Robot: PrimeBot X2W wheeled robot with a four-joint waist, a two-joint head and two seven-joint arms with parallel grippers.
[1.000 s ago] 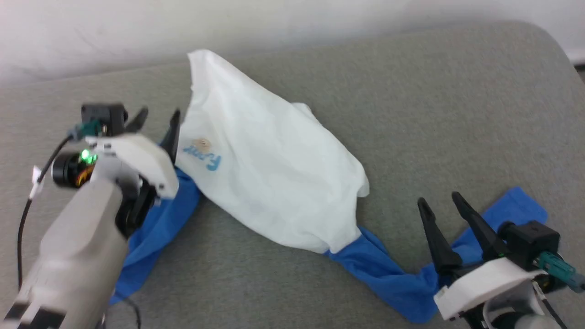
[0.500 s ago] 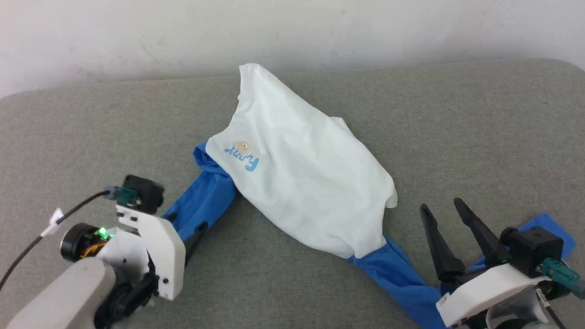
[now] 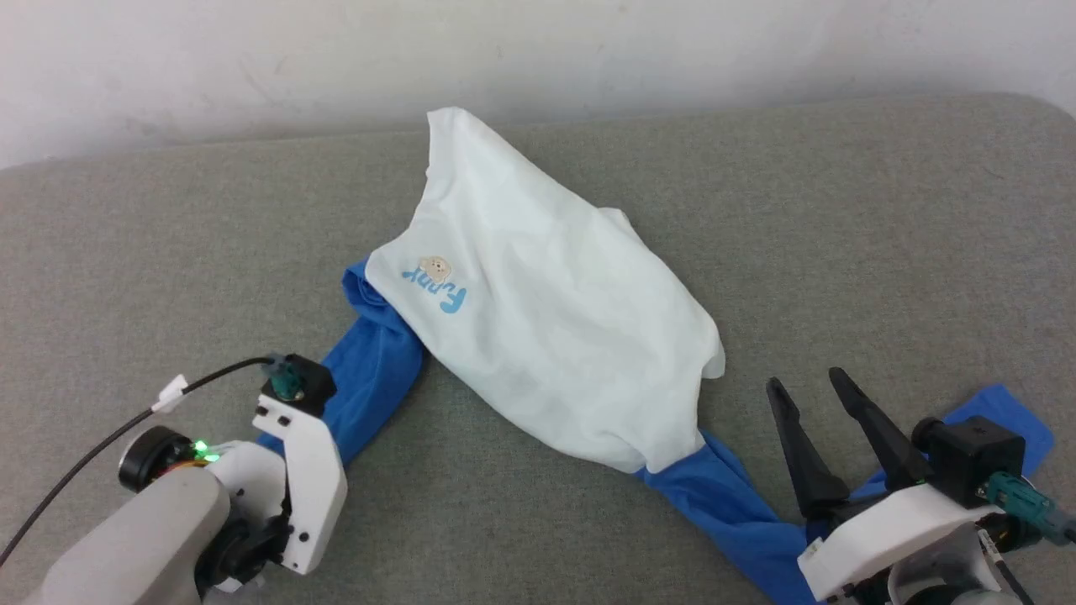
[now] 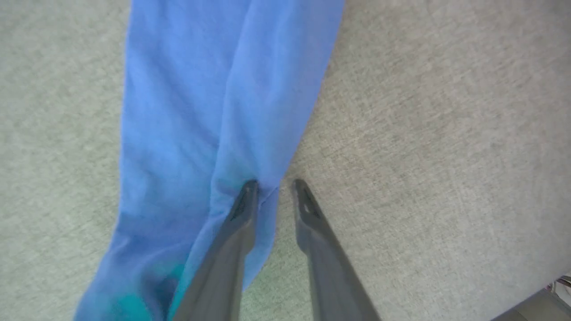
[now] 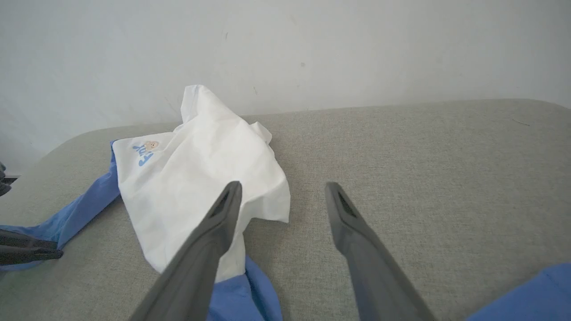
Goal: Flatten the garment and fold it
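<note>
The garment lies crumpled and slanted on the grey cushion, its white body (image 3: pixel 546 336) in the middle with the blue lettering and tan emblem (image 3: pixel 435 281) at its left end. One blue sleeve (image 3: pixel 374 378) runs down-left under my left arm's white wrist (image 3: pixel 307 470). In the left wrist view my left gripper (image 4: pixel 274 183) is narrowly open, one finger (image 4: pixel 243 209) pressing on the sleeve (image 4: pixel 192 111) and the sleeve's edge between the two. The other sleeve (image 3: pixel 723 512) trails lower right to a cuff (image 3: pixel 1004 420). My right gripper (image 3: pixel 807 388) is open above it, holding nothing.
The grey cushion (image 3: pixel 841 235) reaches a white wall (image 3: pixel 538 59) at the back and rounds off at its far right corner. Bare fabric lies left and right of the garment. A black cable (image 3: pixel 126 424) loops off my left wrist.
The head camera shifted. My left gripper dropped from beside the chest lettering down along the left sleeve towards the near edge. The right gripper kept its place, still open.
</note>
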